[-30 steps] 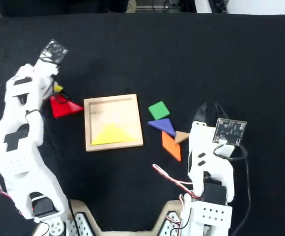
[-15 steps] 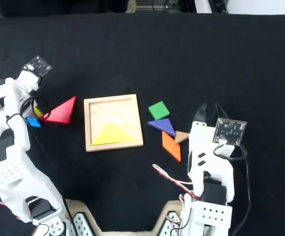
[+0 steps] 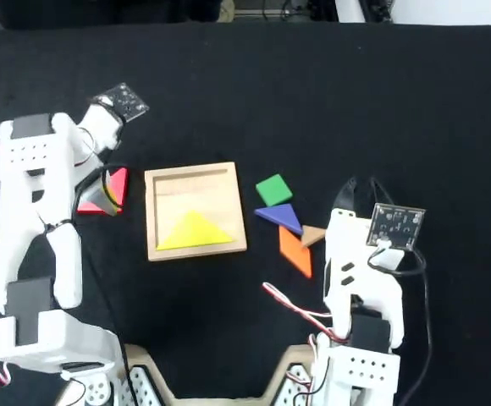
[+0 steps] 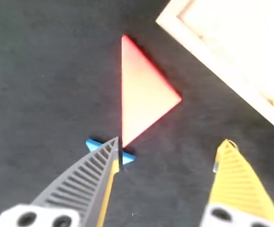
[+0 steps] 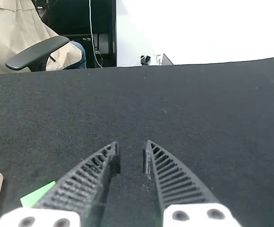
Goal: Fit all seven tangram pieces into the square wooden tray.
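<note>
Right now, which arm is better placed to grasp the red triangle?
Left. Its open pincer hangs just at the red triangle, beside the wooden tray. The right pincer sits across the tray, near the green square.

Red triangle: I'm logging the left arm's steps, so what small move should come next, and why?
Probably lower the open left gripper and ease it forward so it straddles the red triangle, ready to close. The triangle lies flat on the cloth outside the tray, just ahead of the gripper, not yet grasped.
</note>
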`<state>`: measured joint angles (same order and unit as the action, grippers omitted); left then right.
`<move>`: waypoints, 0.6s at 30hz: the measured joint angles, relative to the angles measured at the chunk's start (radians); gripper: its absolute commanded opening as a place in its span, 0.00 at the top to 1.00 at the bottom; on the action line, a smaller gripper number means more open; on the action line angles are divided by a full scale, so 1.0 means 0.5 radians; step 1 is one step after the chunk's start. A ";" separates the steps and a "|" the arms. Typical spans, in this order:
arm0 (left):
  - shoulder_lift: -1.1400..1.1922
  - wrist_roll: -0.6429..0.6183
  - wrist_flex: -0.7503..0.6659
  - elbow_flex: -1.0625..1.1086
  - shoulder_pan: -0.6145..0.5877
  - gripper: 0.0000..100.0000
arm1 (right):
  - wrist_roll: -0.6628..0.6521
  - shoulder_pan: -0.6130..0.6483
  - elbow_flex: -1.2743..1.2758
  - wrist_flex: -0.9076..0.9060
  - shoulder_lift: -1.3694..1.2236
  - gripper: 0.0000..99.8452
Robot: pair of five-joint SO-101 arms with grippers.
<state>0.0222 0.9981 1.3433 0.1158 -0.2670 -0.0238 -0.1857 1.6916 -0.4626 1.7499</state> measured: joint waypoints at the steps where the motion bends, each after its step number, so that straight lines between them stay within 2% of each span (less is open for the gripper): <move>1: 0.003 0.006 -0.006 0.015 0.000 0.58 | 0.000 0.000 0.000 0.000 0.000 0.90; 3: 0.058 0.031 -0.089 0.040 -0.003 0.55 | 0.000 0.000 0.000 0.000 0.000 0.90; 8: 0.344 0.089 -0.322 0.028 -0.006 0.55 | 0.000 0.000 0.000 0.000 0.000 0.90; 12: 0.589 0.157 -0.338 -0.107 -0.006 0.55 | 0.000 0.000 0.000 0.000 0.000 0.90; 18: 0.945 0.129 -0.338 -0.365 -0.006 0.55 | 0.000 0.000 0.000 0.000 0.000 0.90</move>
<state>0.4948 1.0625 1.1745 -0.0667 -0.2700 -0.0238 -0.1857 1.6916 -0.4626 1.7499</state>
